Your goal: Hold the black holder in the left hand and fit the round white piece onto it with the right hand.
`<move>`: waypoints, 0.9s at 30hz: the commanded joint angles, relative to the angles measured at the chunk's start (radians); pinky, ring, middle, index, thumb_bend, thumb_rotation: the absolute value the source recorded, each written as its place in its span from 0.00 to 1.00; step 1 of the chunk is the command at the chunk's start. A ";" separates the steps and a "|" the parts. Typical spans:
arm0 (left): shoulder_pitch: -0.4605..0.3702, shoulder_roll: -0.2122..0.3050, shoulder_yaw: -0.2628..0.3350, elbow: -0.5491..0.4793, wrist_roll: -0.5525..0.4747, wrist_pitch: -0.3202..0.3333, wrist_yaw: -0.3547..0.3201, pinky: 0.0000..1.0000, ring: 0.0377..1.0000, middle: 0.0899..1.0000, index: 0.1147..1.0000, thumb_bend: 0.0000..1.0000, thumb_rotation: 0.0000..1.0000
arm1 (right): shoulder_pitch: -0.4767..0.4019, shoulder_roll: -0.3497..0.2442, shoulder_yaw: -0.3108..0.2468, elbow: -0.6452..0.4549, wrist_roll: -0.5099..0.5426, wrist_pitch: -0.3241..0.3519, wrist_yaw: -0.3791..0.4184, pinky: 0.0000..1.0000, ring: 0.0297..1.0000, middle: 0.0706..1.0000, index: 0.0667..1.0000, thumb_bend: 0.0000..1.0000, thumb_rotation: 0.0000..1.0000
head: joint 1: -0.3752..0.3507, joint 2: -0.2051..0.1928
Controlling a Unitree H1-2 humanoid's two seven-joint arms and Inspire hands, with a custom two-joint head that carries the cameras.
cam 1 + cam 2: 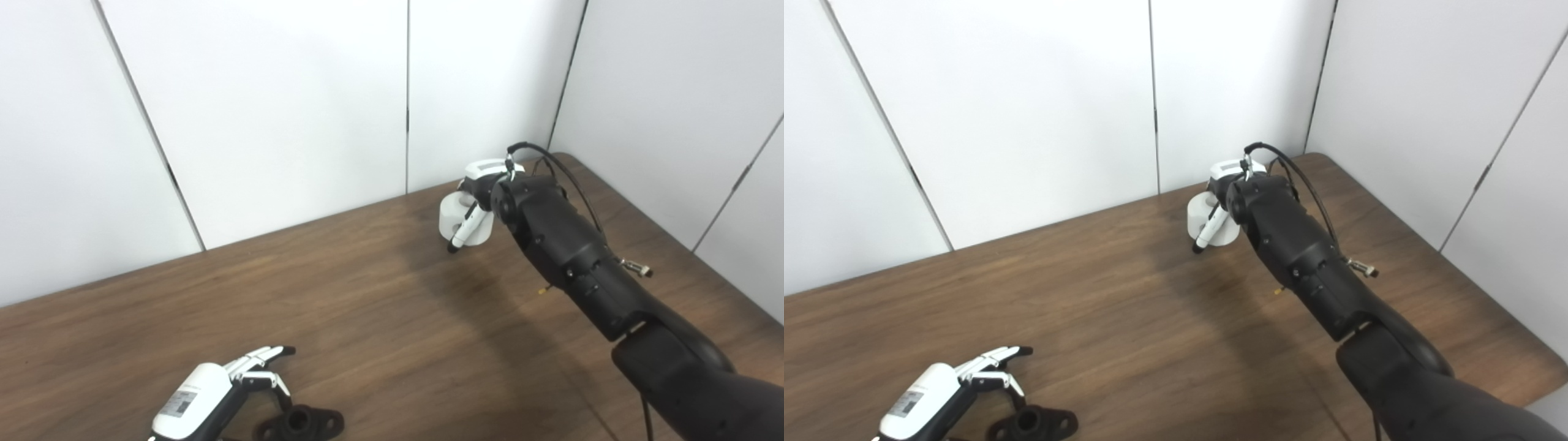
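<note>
- Nearest, at the bottom edge, the left robot hand lies low over the wooden worktop, its white back upward and its fingers stretched out and spread, holding nothing.
- Just beside that robot hand, on its thumb side and toward the near edge, the black holder lies flat on the worktop: a short round socket in the middle with a flat ear on each side. The thumb reaches down close to the holder; whether it touches I cannot tell.
- Farther off, the black right arm stretches up from the bottom right corner across the worktop toward the far end, a thin black cable looping above the wrist.
- At its end the right robot hand is curled onto the round white piece, a stubby white cylinder standing at the far side of the worktop; one white finger with a dark tip lies across the piece's front, while the rest of the grip is hidden behind the wrist.
- Holder and white piece are well apart.
- Behind the right robot hand, white wall panels close off the room.
</note>
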 commanded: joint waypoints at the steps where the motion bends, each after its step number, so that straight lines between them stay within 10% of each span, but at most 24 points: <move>1: 0.050 0.040 -0.013 0.023 0.018 0.055 -0.086 0.78 0.90 0.90 0.42 0.52 0.05 | -0.048 -0.012 -0.002 -0.010 0.000 0.022 -0.042 1.00 1.00 1.00 0.79 1.00 0.48 | 0.000 0.003; 16: 0.068 0.044 -0.001 0.000 0.009 0.053 -0.097 0.76 0.89 0.88 0.42 0.52 0.05 | -0.014 -0.011 -0.017 0.037 0.006 0.024 -0.121 0.99 0.93 0.91 0.68 0.98 0.37 | 0.000 0.016; 19: 0.070 0.044 0.001 -0.007 0.007 0.056 -0.101 0.76 0.88 0.88 0.42 0.52 0.05 | 0.007 -0.012 -0.019 0.026 0.022 0.023 -0.204 0.86 0.85 0.82 0.57 0.89 0.25 | 0.003 0.020; 21: 0.071 0.043 0.001 -0.013 0.004 0.065 -0.109 0.76 0.88 0.88 0.42 0.52 0.05 | 0.020 -0.008 -0.028 0.009 0.020 0.024 -0.236 0.87 0.85 0.80 0.47 0.60 0.16 | 0.003 0.020; 27: 0.072 0.034 0.009 -0.011 0.009 0.057 -0.106 0.75 0.87 0.87 0.42 0.52 0.05 | 0.039 -0.021 -0.008 -0.008 0.042 0.006 -0.355 0.79 0.76 0.70 0.44 0.52 0.13 | 0.019 0.026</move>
